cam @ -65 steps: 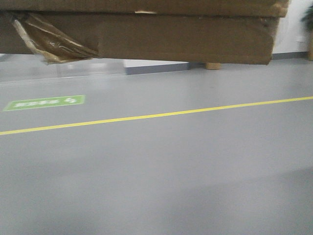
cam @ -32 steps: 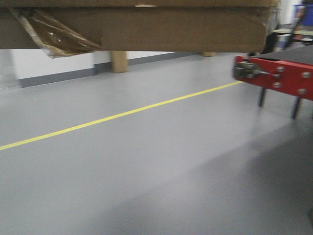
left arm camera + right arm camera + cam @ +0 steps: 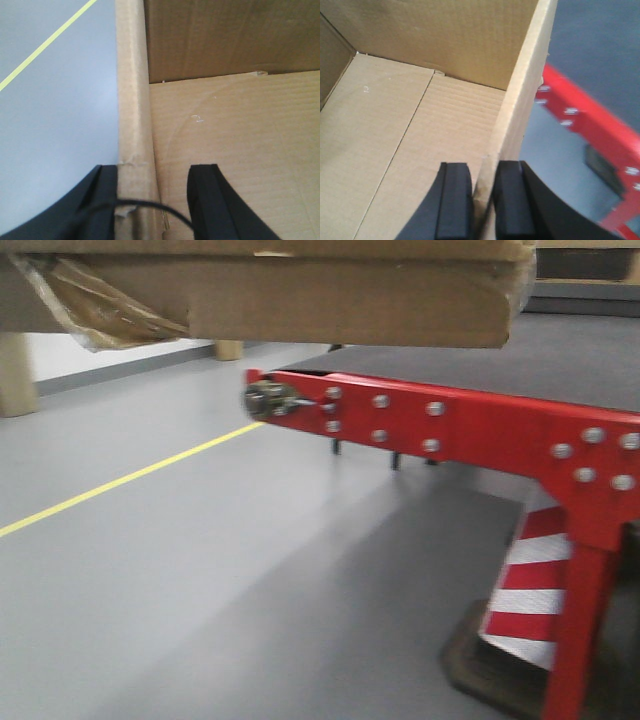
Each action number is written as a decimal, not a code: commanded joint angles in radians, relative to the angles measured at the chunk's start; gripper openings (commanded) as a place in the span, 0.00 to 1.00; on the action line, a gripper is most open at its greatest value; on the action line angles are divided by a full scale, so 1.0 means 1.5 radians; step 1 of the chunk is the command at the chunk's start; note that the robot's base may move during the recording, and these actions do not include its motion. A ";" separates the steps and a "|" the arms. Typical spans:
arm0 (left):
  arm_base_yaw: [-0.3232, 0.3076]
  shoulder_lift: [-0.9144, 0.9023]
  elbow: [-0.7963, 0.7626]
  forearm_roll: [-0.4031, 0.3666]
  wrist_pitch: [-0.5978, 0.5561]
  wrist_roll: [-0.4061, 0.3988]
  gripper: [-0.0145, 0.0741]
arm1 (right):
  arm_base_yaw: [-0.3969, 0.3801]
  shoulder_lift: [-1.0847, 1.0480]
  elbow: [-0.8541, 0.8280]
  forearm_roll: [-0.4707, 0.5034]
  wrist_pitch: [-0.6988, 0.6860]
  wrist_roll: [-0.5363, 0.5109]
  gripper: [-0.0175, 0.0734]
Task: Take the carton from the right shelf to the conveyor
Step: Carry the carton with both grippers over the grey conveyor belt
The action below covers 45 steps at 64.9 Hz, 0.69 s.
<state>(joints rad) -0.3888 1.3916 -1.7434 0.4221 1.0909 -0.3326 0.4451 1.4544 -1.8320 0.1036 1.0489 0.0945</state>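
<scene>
1. Brown cardboard fills the top of the front view. The carton [image 3: 330, 300] hangs clear of the floor [image 3: 200, 570], and neither pincer shows here. The conveyor [image 3: 450, 425], red-edged, sits below the carton's right end.
2. Left wrist: the left pincer [image 3: 157, 200] straddles the carton's side wall. The outer finger is against the wall and the inner one looks apart from it, so I cannot tell whether it pinches. Bare floor lies outside this pincer.
3. Right wrist: the right pincer [image 3: 481, 205] is clenched on the opposite wall, which buckles between its fingers. The conveyor lies outward of it and below.
4. Likely risks:
   - The thin wall creases further or slips free, tilting or dropping the carton.
   - Carried low, the carton's bottom edge snags the conveyor's red edge.
</scene>
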 commanded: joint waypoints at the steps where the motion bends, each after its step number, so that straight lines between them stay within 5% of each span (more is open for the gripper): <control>1: -0.004 -0.013 -0.005 0.025 -0.012 0.022 0.14 | -0.002 -0.006 -0.002 -0.022 -0.029 -0.017 0.12; 45: -0.004 -0.013 -0.005 0.025 -0.012 0.022 0.14 | -0.002 -0.006 -0.002 -0.022 -0.029 -0.017 0.12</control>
<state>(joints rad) -0.3888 1.3916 -1.7434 0.4244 1.0909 -0.3326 0.4451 1.4544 -1.8320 0.1060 1.0468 0.0945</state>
